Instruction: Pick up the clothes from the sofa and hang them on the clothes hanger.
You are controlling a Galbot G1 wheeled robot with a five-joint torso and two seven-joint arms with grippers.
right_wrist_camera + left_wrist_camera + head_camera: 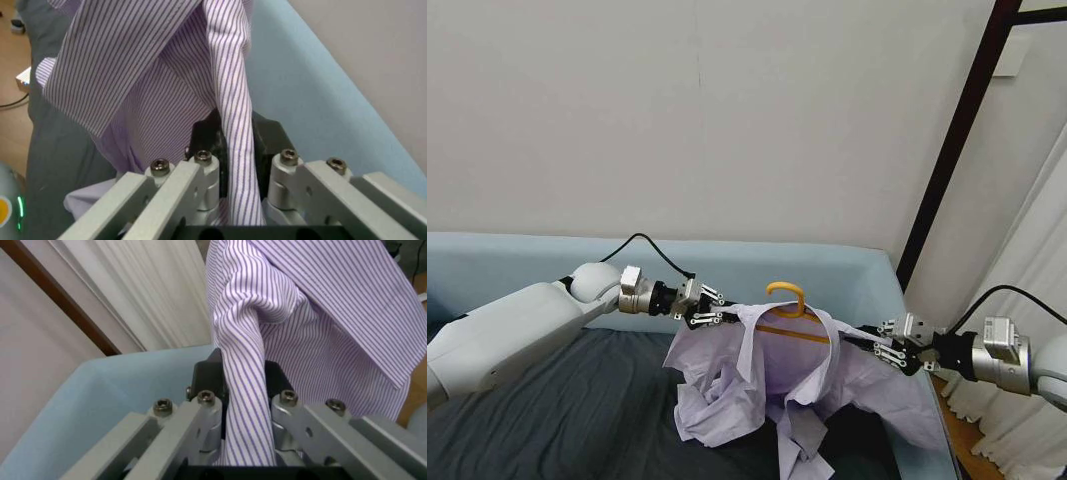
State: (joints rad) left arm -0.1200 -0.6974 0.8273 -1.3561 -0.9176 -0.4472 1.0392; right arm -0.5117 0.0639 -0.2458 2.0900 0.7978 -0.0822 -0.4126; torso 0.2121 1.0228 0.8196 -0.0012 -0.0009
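Note:
A purple-and-white striped shirt [767,385] hangs on a yellow-hooked hanger [785,296], held up over the sofa [547,400]. My left gripper [727,312] is shut on the shirt's left shoulder. My right gripper [852,340] is shut on the right shoulder. In the left wrist view a fold of striped cloth [243,405] runs between the black pads. In the right wrist view another fold of the shirt [235,155] is pinched the same way. The shirt's lower part droops in crumpled folds onto the dark seat.
The sofa has a light blue back [517,260] and dark grey seat. A dark brown post [952,140] rises at the right against the white wall. White curtains [1027,260] hang at the far right, and wooden floor [957,440] shows beside the sofa's end.

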